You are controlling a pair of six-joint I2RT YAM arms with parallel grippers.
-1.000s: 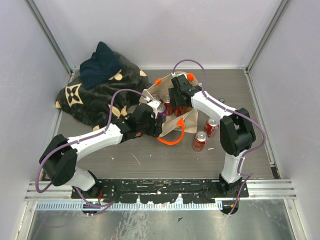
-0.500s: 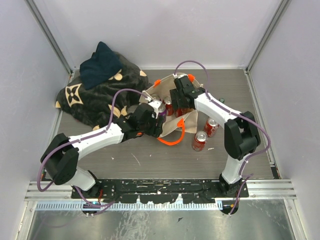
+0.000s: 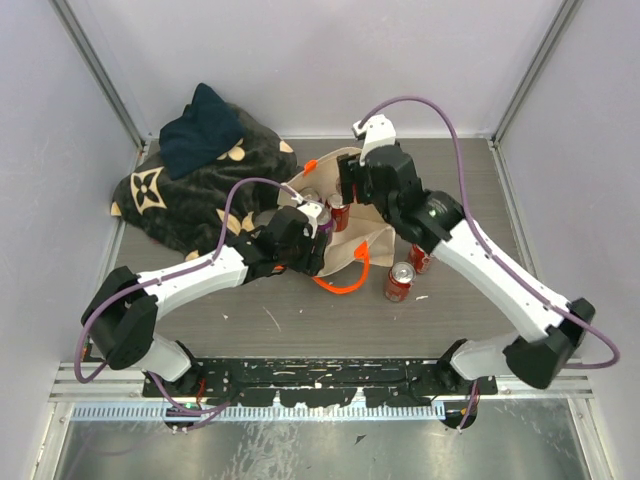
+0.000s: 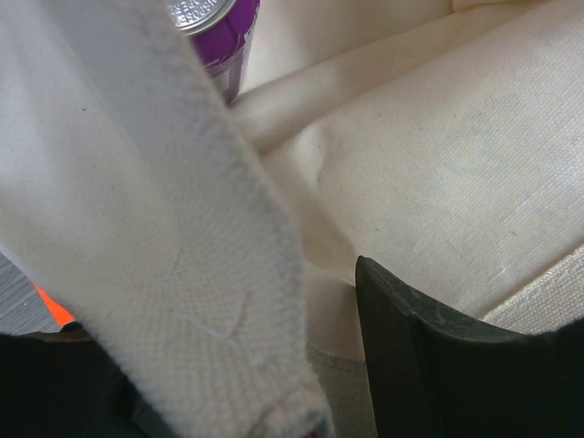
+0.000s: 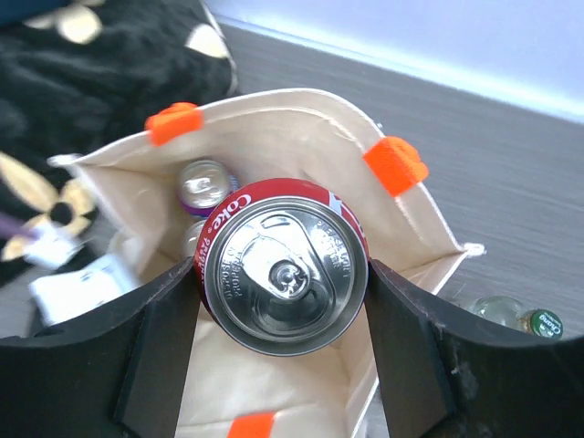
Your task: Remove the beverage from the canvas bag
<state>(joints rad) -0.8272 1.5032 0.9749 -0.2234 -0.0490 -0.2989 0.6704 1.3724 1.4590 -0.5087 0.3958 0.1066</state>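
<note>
Over the grey counter (image 3: 500, 180) the right arm has just swung up, its jaws pinching the red Coke can (image 5: 285, 265) between them with the canvas bag (image 5: 301, 128) now open-mouthed below, while the left jaws stand part open around the bag's rim, so removal looks nearly done.

A navy cloth (image 3: 203, 132) lies atop the dark patterned blanket (image 3: 165, 205).

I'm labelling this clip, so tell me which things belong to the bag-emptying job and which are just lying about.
Job: beige canvas bag with orange handles; red Coke can in the right hand; purple can inside; left hand open around the rim; two red cans outside the bag.
Lying about: dark floral blanket; navy cloth on it.
</note>
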